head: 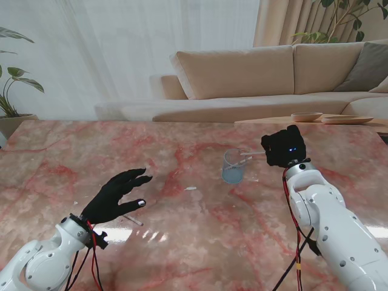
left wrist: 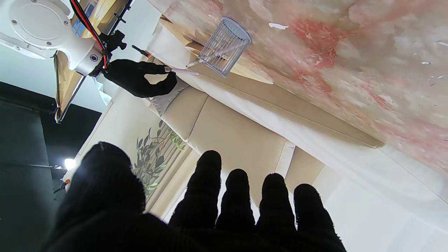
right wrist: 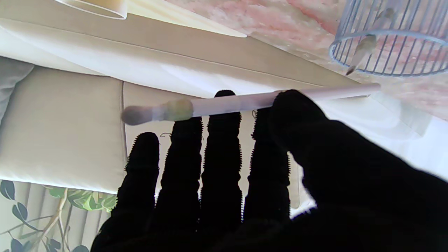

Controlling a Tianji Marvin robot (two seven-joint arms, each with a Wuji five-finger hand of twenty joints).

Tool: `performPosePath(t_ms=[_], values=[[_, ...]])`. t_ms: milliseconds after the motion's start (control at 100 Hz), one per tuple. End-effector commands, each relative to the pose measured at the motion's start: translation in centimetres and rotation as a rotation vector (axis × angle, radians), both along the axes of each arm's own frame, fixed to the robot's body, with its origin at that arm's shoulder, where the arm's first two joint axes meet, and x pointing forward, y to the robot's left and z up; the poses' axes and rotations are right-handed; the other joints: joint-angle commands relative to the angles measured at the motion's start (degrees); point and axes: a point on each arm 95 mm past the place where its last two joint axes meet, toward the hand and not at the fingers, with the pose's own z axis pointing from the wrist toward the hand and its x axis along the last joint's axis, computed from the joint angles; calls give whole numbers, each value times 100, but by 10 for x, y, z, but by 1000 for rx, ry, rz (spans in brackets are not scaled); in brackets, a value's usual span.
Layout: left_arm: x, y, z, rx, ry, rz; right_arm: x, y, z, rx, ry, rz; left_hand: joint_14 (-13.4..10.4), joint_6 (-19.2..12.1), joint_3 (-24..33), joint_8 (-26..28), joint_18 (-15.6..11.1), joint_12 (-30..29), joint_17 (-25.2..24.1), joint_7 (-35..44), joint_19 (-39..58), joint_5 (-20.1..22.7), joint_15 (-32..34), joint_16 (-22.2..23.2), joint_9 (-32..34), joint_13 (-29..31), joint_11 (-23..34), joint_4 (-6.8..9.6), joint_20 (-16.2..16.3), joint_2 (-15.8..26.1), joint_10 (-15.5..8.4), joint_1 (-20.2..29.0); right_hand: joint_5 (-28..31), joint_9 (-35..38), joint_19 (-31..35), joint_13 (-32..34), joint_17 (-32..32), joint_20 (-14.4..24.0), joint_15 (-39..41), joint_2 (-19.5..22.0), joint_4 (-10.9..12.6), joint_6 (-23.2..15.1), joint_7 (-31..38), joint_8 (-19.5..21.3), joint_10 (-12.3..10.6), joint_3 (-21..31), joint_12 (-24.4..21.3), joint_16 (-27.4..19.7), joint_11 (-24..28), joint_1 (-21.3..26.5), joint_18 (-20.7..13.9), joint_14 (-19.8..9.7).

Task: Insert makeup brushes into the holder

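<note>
Brush held beside the holder.
Right hand [head: 284, 147] pinching a brush [right wrist: 245, 101], just beside the holder [head: 233, 167]; left hand [head: 117, 196] empty, fingers spread, above the table [head: 73, 151].

Pink-veined marble worktop [head: 182, 242] filling the foreground, glossy with window glare. Beyond its far edge, a beige sectional sofa [head: 242, 73] with a grey cushion [head: 367, 66]. Behind that, sheer white curtains [head: 121, 42] glowing with daylight, tan drapes [head: 285, 21], leafy plants [head: 12, 85] at both corners.
</note>
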Motion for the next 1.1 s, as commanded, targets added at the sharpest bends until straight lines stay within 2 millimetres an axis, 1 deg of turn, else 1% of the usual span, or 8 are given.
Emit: performPosePath(t_ms=[0,270,670,1090], values=[[-3,1,-5,-2,12,4,0,3,3,-20,7,7,-264,-119,-150,74,-64,-65,-21,-62,-257,-97,-136,-70,-10,-175,-102,-98,-19,265,-108,32,337,130,157,227,5,-89,-74,79,-79,-112,561,160,62,289,77,223,-46,64,145,39],[-3,1,-6,-8,14,3,-2,14,4,-102,-8,34,-260,-128,-152,73,-65,-65,-23,-62,-263,-99,-135,-70,-1,-172,-103,-100,-18,268,-101,26,331,134,185,239,10,-123,-85,72,-69,-111,564,152,54,304,80,225,-61,57,148,28],[-4,4,-6,-9,12,5,-2,20,1,-214,-16,58,-248,-114,-153,71,-50,-66,-19,-67,-260,-98,-133,-68,-2,-178,-106,-100,-13,272,-81,35,329,116,209,250,23,-197,-93,55,-52,-92,576,127,54,324,68,223,-75,50,139,20],[-4,6,-6,-9,14,9,8,30,0,-315,-19,9,-258,-118,-154,71,-50,-65,-23,-68,-263,-99,-133,-70,0,-175,-103,-100,-13,267,-97,36,347,132,273,271,49,-237,-63,2,-22,-54,592,84,67,360,81,234,-58,40,132,33]])
